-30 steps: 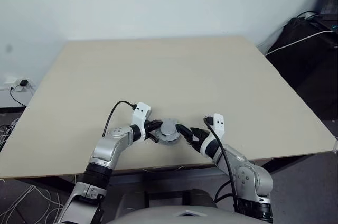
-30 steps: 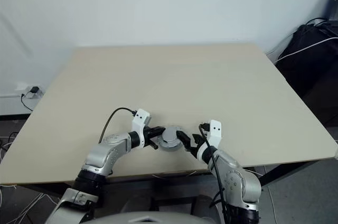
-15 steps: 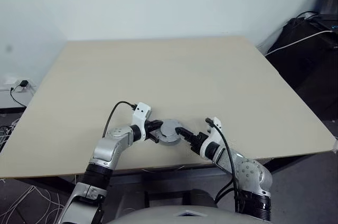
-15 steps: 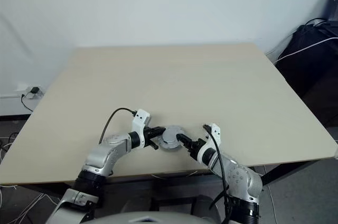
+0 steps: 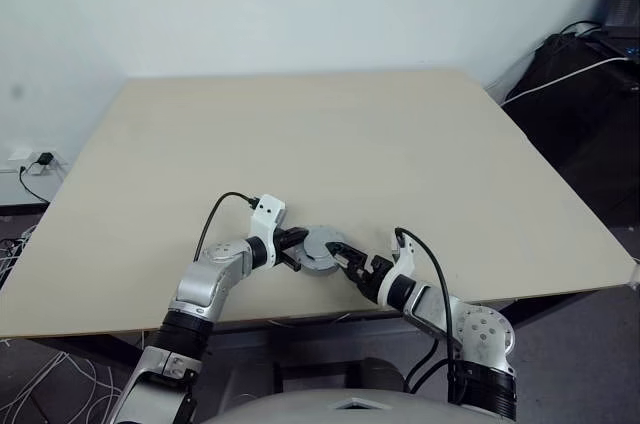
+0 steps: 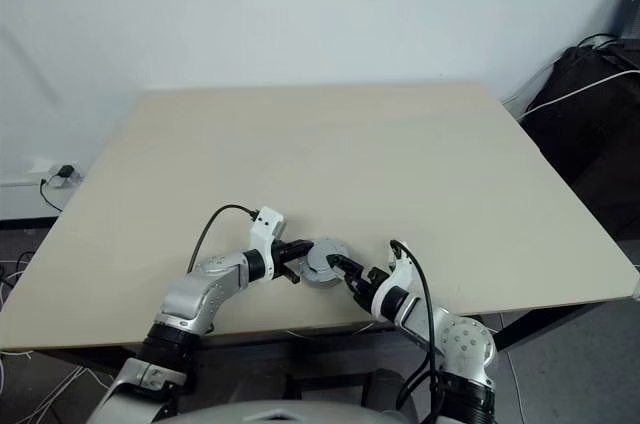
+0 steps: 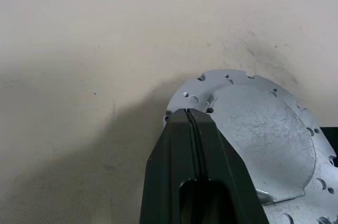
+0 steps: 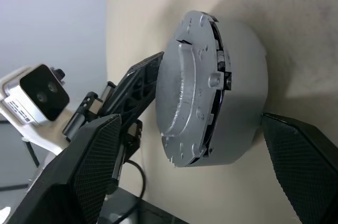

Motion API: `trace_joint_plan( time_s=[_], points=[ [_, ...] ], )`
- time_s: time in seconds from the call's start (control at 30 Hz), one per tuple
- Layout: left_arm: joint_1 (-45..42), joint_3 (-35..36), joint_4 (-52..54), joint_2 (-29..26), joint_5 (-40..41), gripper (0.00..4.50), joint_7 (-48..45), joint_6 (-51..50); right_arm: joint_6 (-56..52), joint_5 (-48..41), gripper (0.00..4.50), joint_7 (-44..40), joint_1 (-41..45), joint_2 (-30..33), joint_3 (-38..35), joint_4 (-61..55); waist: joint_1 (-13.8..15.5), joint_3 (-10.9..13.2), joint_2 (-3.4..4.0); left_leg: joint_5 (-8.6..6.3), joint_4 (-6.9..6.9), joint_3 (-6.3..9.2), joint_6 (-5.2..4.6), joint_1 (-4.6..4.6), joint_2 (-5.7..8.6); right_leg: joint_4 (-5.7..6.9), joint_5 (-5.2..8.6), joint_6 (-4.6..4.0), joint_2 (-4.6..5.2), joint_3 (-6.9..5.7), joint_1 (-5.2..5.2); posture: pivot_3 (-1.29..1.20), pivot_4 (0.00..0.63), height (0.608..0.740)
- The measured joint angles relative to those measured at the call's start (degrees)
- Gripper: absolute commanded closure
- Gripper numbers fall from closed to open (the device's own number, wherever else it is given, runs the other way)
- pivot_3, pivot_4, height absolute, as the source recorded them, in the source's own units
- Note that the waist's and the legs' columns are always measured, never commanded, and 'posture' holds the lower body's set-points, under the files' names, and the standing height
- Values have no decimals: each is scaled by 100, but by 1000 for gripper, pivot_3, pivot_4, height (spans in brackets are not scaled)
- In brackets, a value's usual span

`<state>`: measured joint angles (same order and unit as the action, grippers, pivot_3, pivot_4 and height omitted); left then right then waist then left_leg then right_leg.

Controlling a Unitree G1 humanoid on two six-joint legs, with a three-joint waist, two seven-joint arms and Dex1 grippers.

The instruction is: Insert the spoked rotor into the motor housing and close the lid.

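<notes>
Dull grey scratched metal lid [image 7: 264,134] — matt, smooth beige table [image 5: 300,134]

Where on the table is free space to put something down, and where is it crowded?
The table is bare across its far half and along its left and right sides. It is crowded at the middle of the near edge, where the left gripper and right gripper flank the grey motor assembly.

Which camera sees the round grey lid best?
The right wrist view: it shows the lid almost whole, sitting on the grey motor housing with a gap at the rim. The left wrist view shows part of its holed top behind the shut left gripper. The eye views show it small, between both grippers.
</notes>
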<state>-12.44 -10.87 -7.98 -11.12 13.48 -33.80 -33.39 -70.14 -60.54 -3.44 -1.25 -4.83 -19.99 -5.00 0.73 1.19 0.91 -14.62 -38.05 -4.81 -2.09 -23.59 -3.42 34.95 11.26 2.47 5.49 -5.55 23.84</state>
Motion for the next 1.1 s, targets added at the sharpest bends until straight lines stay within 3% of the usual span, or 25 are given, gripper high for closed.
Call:
trace_joint_plan(
  time_s=[0.4,0.73,1.1],
  points=[
    [35,17,20,-36,2,4500,6,-3,636,-226,19,-159,64,2,213,654,-53,-17,8,-1,-4,2,2,7,-4,5,-1,1,-3,3,-6,0,0,740],
    [70,101,23,-68,0,4500,79,-15,988,-464,3193,-152,-39,6,225,650,-57,-19,11,2,-1,2,-4,-1,8,4,-1,1,-4,7,-2,0,0,740],
    [86,102,17,-52,-3,4500,76,-19,983,-632,3247,37,-236,19,382,488,-70,-19,12,2,-1,-1,-4,1,6,4,-1,1,-5,10,-1,0,0,740]
  ],
)
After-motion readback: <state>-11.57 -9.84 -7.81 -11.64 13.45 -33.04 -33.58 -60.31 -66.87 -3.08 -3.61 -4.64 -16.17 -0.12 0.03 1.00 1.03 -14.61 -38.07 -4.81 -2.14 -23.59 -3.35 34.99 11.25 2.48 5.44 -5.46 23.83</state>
